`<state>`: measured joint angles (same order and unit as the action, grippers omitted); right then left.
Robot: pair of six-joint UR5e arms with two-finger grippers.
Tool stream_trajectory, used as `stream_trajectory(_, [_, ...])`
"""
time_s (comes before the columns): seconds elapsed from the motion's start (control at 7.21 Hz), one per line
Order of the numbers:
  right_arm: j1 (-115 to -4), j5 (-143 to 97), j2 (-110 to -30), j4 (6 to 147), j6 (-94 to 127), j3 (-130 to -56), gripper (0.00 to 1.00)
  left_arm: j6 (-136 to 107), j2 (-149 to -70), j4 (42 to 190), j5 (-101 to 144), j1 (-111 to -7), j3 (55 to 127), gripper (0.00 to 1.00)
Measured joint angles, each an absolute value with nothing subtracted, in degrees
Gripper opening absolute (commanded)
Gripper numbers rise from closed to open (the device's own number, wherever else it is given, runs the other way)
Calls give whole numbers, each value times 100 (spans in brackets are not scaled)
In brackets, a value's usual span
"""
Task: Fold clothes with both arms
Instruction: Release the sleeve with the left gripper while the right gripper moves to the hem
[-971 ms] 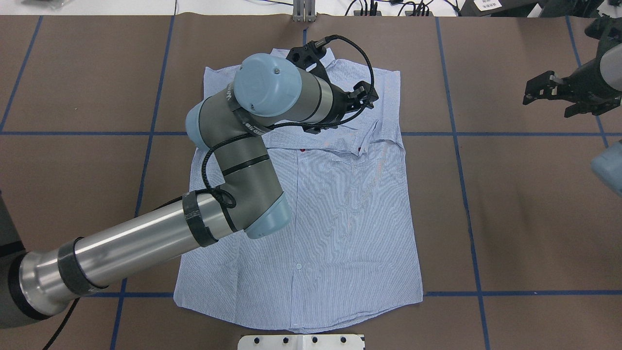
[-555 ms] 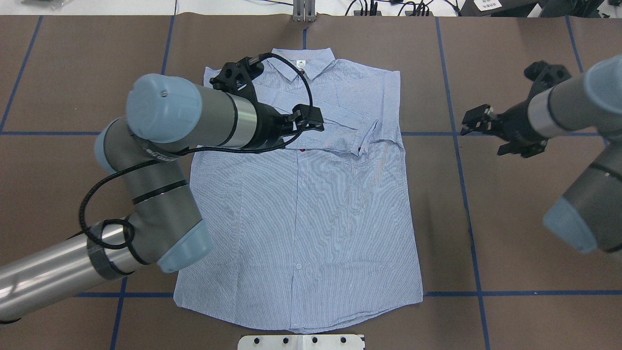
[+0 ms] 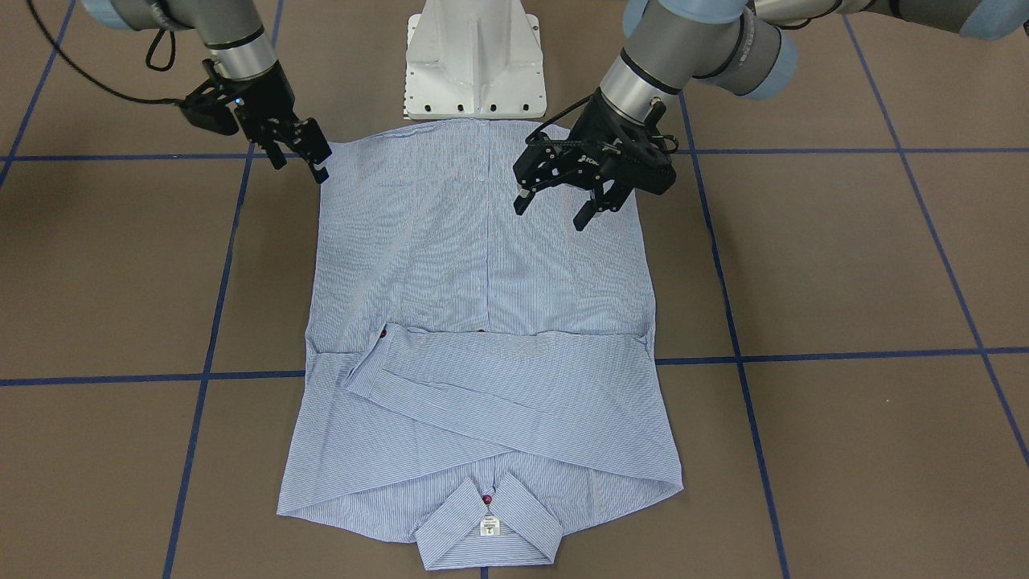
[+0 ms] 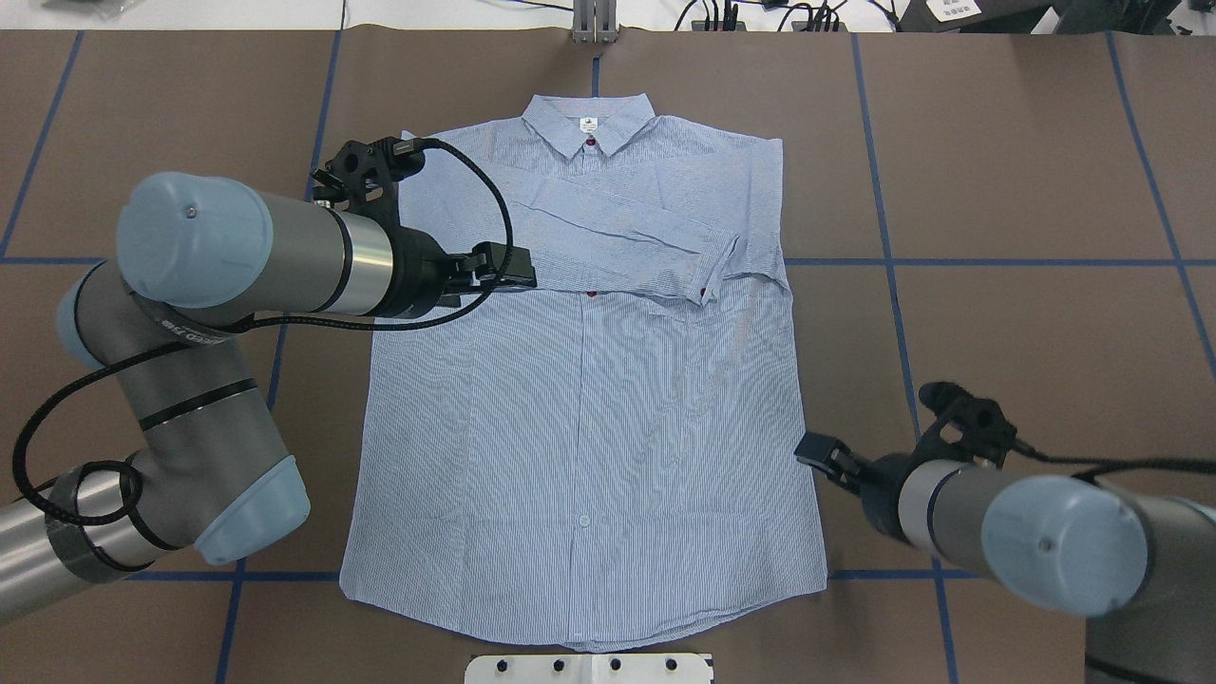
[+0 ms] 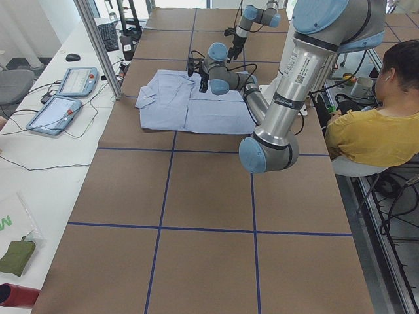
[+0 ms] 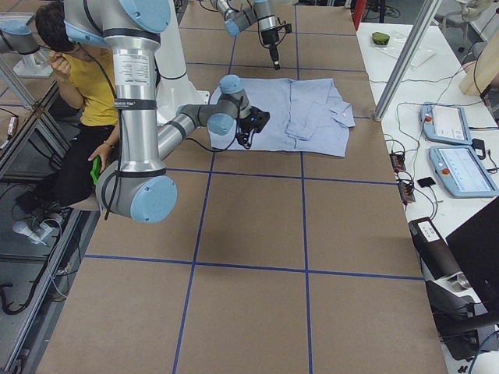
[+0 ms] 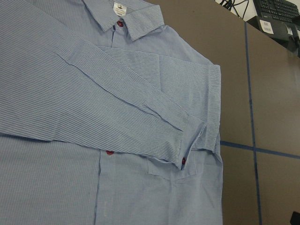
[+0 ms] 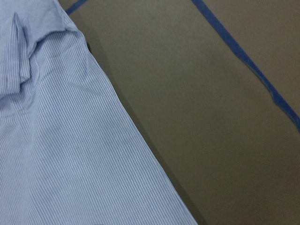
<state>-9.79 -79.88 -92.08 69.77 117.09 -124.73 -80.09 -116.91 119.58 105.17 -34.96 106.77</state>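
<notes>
The brown bench (image 4: 1045,142) carries the striped shirt (image 4: 617,408), spread flat with its front up, collar (image 4: 556,123) at the side far from the robot, sleeves folded across the chest. The left arm (image 4: 190,418) reaches over the shirt's left half. The left fingers (image 3: 584,215) hang spread apart above the cloth, holding nothing. The right fingers (image 3: 317,165), likewise parted and empty, sit just beside the shirt's right edge near the hem.
</notes>
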Motion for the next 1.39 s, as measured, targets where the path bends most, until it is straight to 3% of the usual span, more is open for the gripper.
stream_trajectory(0.42, [34, -7366, -9181, 7301, 13137, -12499, 87, -7967, -11489, 11965, 10496, -3489, 10629, 98])
stream_trajectory(1.11, [89, -7373, -9135, 7408, 13415, -12240, 78, -7992, -11468, 11979, 10484, -3459, 10560, 98])
stream_trajectory(1.25, [89, -7374, -9136, 7409, 13419, -12224, 65, -7996, -11469, 11982, 10480, -3460, 10554, 98])
stream_trajectory(1.39, [90, -7374, -9134, 7409, 13420, -12207, 40, -7993, -11469, 11985, 10478, -3465, 10550, 98])
